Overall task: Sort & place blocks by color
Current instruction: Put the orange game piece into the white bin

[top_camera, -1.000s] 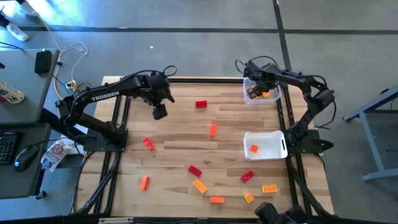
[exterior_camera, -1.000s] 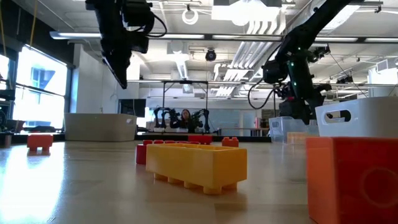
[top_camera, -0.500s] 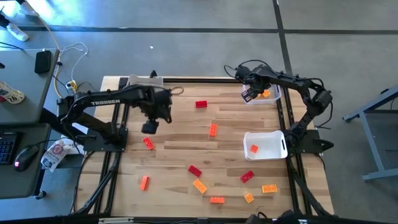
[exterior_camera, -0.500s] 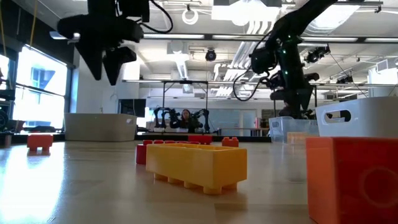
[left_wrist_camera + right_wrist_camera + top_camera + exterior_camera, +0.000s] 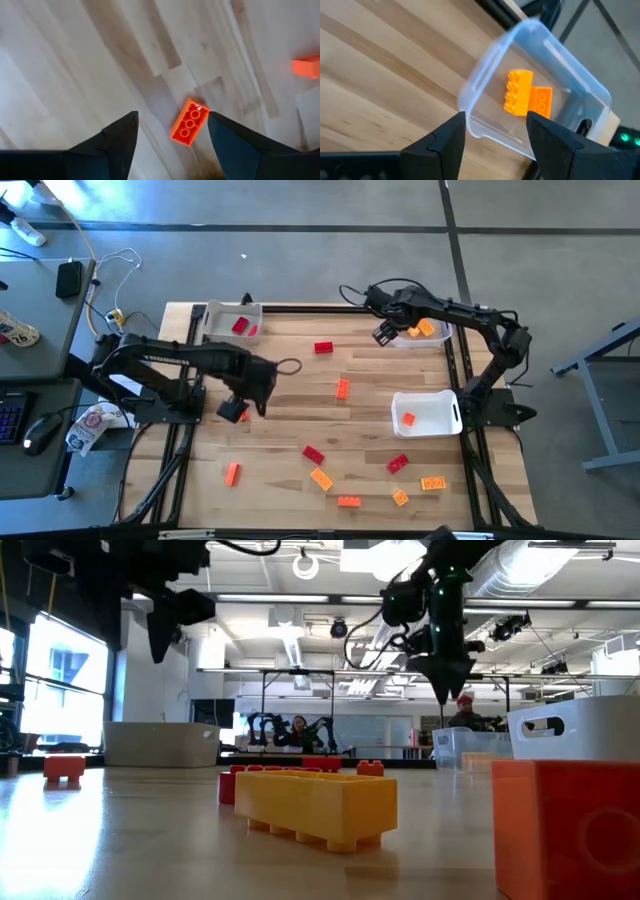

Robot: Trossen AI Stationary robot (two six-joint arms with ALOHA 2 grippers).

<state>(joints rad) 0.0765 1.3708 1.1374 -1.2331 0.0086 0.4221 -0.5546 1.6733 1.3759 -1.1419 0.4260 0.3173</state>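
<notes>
wood table: left gripper part open above red block, pick step; next lower and close. right gripper open, empty, near bin.

Little clearly readable text appears in any view. A pale marking runs along the left arm in the overhead view, reading TROSSEN, and a round sticker on the desk beside the table is illegible.
</notes>
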